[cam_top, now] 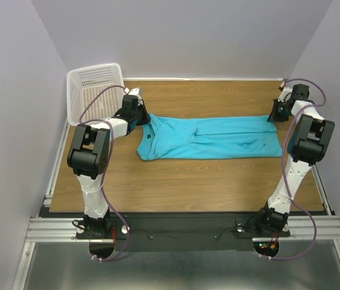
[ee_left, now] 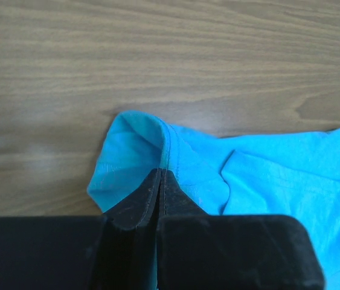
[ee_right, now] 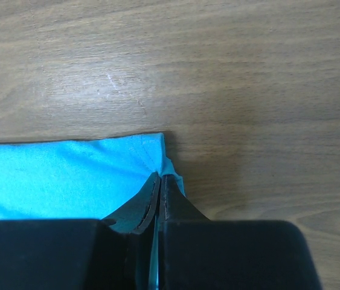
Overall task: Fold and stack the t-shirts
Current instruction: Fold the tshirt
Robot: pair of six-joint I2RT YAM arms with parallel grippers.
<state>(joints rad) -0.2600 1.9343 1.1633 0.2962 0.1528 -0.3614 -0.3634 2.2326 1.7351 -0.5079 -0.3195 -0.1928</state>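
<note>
Top external view: one turquoise t-shirt (cam_top: 209, 138) lies flat across the far middle of the wooden table (cam_top: 206, 187), neck end to the left, hem end to the right. It looks narrowed into a long band with a crease running along it, so a lengthwise fold seems done; where the sleeves went, can't tell

Left gripper (cam_top: 134, 113) is at the shirt's far left corner. Left wrist view shows its jaws closed, pinching a bunched bit of the cloth edge. Right gripper (cam_top: 276, 113) is at the far right corner. Right wrist view shows its jaws closed on the hem corner, cloth running in between the fingers. Shirt rests on the table, not lifted

White mesh basket (cam_top: 96, 90) is tipped up at the far left, just beside the left gripper; nothing visible in it

Progress: roughly early to middle. Likely step is holding both far corners for the next fold. Left to do: fold the band crosswise into a compact packet and set it down as the stack base. Only one shirt in sight, no stack yet
</note>
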